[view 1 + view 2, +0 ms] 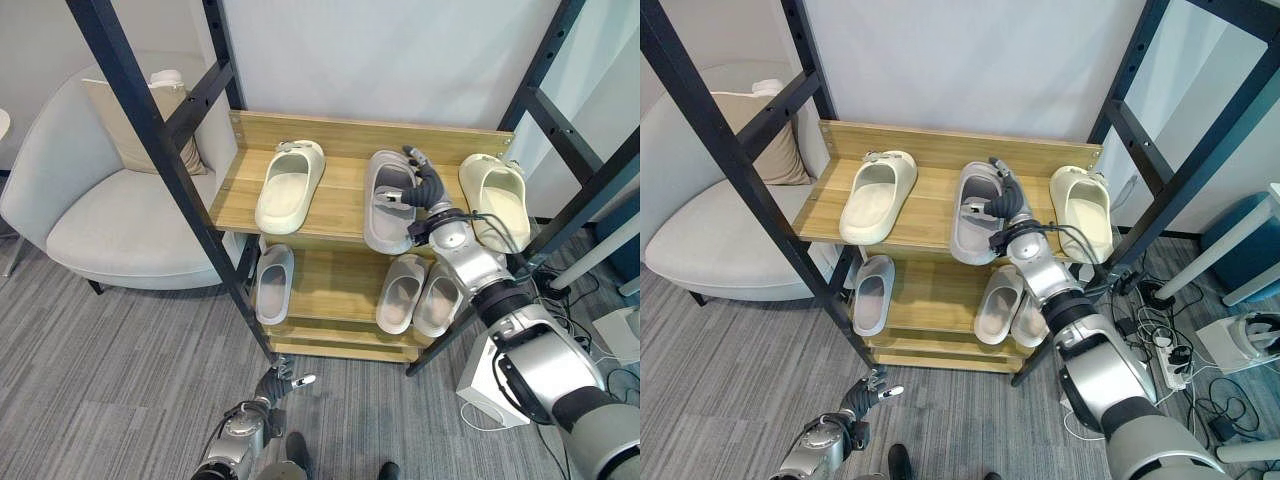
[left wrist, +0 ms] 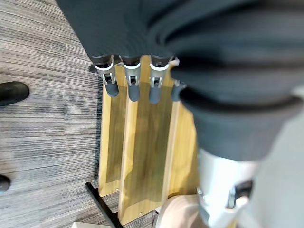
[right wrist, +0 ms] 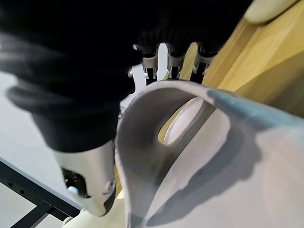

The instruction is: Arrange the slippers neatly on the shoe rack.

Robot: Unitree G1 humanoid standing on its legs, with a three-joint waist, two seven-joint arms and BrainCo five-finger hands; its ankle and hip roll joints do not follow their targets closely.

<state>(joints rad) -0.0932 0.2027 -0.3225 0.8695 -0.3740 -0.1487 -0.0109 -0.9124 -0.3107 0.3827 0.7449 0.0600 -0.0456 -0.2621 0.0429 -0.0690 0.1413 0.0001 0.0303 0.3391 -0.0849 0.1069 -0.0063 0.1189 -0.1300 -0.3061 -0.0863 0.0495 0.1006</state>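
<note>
On the wooden shoe rack's (image 1: 340,200) top shelf a grey slipper (image 1: 385,222) lies in the middle, toe toward the back wall. My right hand (image 1: 425,188) is open at its strap (image 3: 156,123), not yet closed on it. A cream slipper (image 1: 290,185) lies to its left and another cream slipper (image 1: 495,200) to its right. The lower shelf holds one grey slipper (image 1: 273,283) at the left and a pair (image 1: 420,295) side by side at the right. My left hand (image 1: 275,385) hangs open, low over the carpet in front of the rack, holding nothing.
Black slanted frame posts (image 1: 150,130) cross in front of the rack on both sides. A grey armchair (image 1: 110,200) with a beige cushion (image 1: 150,120) stands to the left. A white box (image 1: 485,385) and cables lie on the floor at the right.
</note>
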